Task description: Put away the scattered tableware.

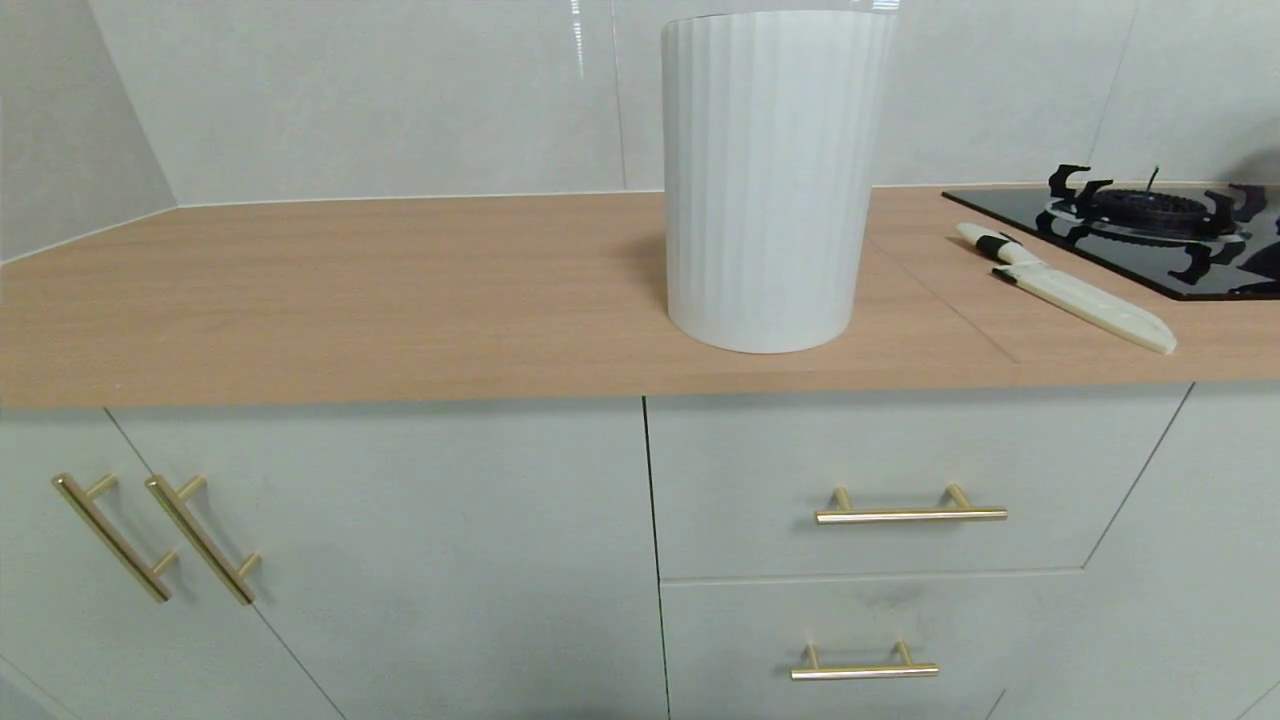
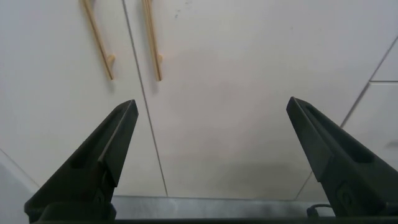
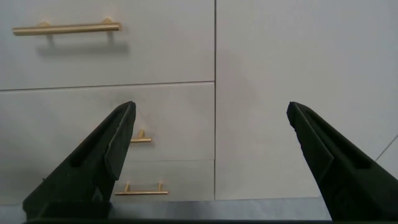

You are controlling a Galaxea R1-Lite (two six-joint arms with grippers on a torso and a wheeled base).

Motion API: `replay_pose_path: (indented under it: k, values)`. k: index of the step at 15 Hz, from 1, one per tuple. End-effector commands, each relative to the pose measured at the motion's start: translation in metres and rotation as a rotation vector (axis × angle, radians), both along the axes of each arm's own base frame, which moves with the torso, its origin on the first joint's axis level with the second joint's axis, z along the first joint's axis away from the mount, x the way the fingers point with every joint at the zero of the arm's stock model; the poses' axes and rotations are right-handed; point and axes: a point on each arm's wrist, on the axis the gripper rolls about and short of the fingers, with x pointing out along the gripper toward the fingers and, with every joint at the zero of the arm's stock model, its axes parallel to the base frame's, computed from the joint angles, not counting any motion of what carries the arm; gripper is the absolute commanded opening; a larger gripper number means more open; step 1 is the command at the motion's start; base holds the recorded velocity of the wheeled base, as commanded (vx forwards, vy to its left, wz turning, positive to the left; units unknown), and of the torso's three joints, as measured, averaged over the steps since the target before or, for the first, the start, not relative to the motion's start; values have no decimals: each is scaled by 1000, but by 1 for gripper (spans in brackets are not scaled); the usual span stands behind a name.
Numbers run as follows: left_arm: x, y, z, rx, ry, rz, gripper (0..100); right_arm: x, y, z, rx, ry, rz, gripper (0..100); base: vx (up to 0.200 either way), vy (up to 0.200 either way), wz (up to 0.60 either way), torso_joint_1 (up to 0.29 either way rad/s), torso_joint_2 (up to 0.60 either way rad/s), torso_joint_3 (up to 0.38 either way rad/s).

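Head view: a wooden countertop point(image 1: 350, 300) runs across the middle of the frame, above pale cabinet fronts. A tall white ribbed container point(image 1: 768, 180) stands upright right of centre, near the counter's front edge, and the top of the frame is just above its rim. At the right of the frame a knife point(image 1: 1065, 290) lies flat on the counter, just beside the black gas hob point(image 1: 1150, 225) in the upper right corner. Its black-banded handle points toward the back wall and its pale blade toward the front edge.

The knife looks light and stiff. The blade may be ceramic or sheathed, which is hard to tell from here, so treat it as smooth, slippery and brittle. The safest hold is probably across the handle, pinching its narrow sides.

The left gripper point(image 2: 211, 102) is spread wide and empty, facing cabinet doors with two brass door handles point(image 2: 127, 40). The right gripper point(image 3: 210, 106) is likewise spread and empty, facing drawer fronts with brass drawer pulls point(image 3: 65, 28)
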Motion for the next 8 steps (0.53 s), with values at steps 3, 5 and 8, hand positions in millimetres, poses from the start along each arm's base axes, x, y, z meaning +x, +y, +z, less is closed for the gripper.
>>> replay_pose_path:
  k: [3, 5, 8]
  values:
    - [0, 0, 0, -1, -1, 0, 100, 0, 0, 0, -1, 1, 0, 100, 0, 0, 0, 0, 0, 0]
    - [0, 0, 0, -1, -1, 0, 100, 0, 0, 0, -1, 1, 0, 100, 0, 0, 0, 0, 0, 0]
    - [0, 0, 0, -1, -1, 0, 100, 0, 0, 0, -1, 1, 0, 100, 0, 0, 0, 53, -242, -204]
